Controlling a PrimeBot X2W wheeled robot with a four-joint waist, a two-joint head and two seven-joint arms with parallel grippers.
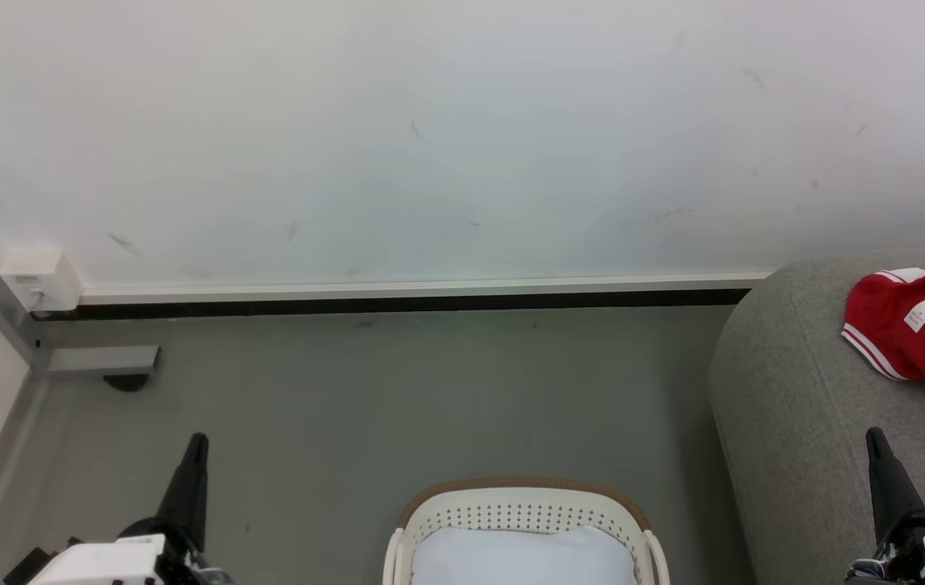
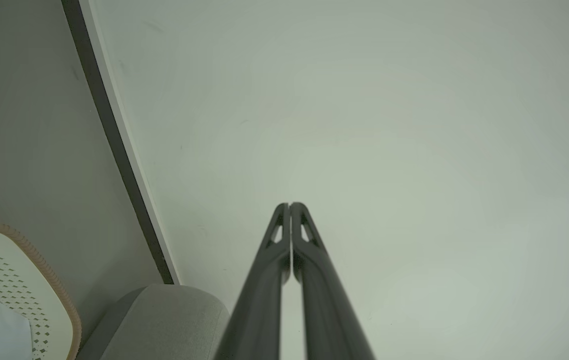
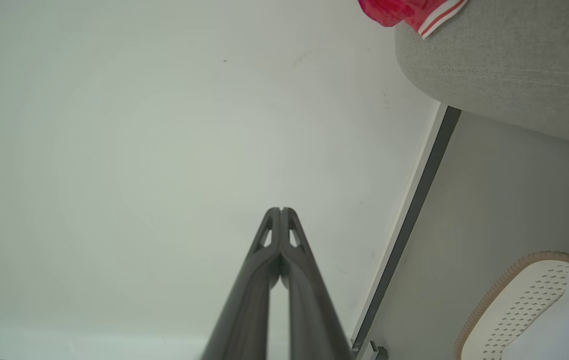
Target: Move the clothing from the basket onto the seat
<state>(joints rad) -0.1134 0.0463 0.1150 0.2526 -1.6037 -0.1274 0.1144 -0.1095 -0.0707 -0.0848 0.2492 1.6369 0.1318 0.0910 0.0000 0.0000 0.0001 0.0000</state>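
The cream basket (image 1: 521,505) with a brown rim stands on the floor at the bottom centre, and a white piece of clothing lies in it. A red garment (image 1: 922,321) with white trim lies on the grey sofa (image 1: 804,406) at the right. My left gripper (image 1: 194,455) is shut and empty at the lower left, left of the basket. My right gripper (image 1: 877,451) is shut and empty at the lower right, over the sofa's front. In the left wrist view the left gripper (image 2: 290,205) points at the wall; in the right wrist view the right gripper (image 3: 280,210) does too.
A white wall (image 1: 430,138) with a dark skirting strip (image 1: 397,305) runs across ahead. A metal frame foot (image 1: 101,359) and a white socket box (image 1: 40,280) sit at the left corner. Grey floor (image 1: 397,398) lies between the basket and the wall.
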